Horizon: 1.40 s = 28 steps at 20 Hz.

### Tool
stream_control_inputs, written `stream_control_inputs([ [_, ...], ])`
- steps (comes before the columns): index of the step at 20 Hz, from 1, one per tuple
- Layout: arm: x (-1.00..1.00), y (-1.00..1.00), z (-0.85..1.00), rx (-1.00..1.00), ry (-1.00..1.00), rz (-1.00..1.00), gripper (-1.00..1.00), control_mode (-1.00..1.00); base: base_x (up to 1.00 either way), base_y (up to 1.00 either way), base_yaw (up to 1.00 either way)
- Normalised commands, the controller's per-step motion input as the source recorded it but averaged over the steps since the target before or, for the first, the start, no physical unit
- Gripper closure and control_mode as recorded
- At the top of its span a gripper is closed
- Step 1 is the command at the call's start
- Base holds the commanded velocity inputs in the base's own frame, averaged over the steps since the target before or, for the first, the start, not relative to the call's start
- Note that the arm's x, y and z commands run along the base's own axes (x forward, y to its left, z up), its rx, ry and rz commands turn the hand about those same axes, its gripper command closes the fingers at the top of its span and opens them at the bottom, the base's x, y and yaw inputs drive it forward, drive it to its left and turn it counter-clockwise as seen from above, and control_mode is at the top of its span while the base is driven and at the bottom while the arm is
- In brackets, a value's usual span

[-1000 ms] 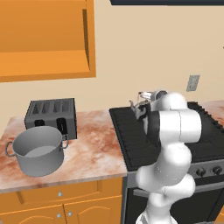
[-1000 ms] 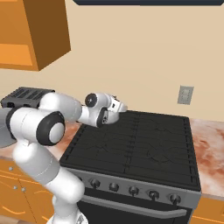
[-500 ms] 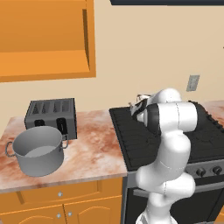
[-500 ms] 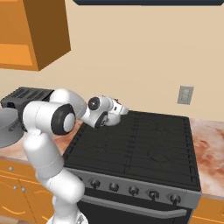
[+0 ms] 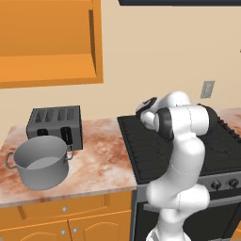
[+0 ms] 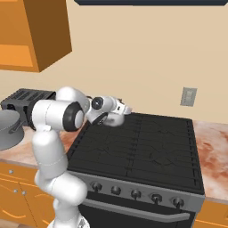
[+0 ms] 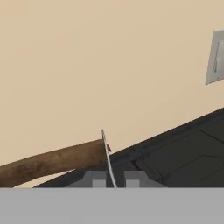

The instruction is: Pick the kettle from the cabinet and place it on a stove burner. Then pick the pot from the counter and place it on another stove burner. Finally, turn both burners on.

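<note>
- The arm's elbow rises slightly on the right of the left base view.
- The gripper (image 6: 126, 108) sits at the cooktop's (image 6: 147, 147) back-left corner.

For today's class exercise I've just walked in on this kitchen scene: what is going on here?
A white robot arm reaches over the back left of the black cooktop, its gripper near the wall. In the hand view something thin stands between the fingertips, and its brown wooden handle runs off to the left; what the thing is can't be made out. The pot sits untouched on the counter, in front of the toaster. The cabinet above hangs open.
</note>
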Motion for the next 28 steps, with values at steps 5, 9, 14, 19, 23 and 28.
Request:
stream_control_inputs([
  [5, 0.18, -0.03, -0.13, 0.0, 0.0, 0.0, 1.0, -1.0, 0.0, 0.0, 0.0],
  [9, 0.0, 0.0, -0.19, 0.02, -0.01, 0.0, 1.0, -1.0, 0.0, 0.0, 0.0],
  [14, -0.02, 0.0, -0.22, 0.03, -0.02, 0.0, -1.0, -1.0, 0.0, 0.0, 0.0],
  [19, -0.04, 0.0, -0.13, 0.04, -0.06, 0.0, -1.0, -1.0, 0.0, 0.0, 0.0],
  [23, -0.12, 0.0, -0.25, 0.03, -0.05, 0.01, -1.0, -1.0, 0.0, 0.0, 0.0],
  [28, -0.1, 0.0, -0.22, 0.0, -0.01, 0.0, -1.0, -1.0, 0.0, 0.0, 0.0],
])
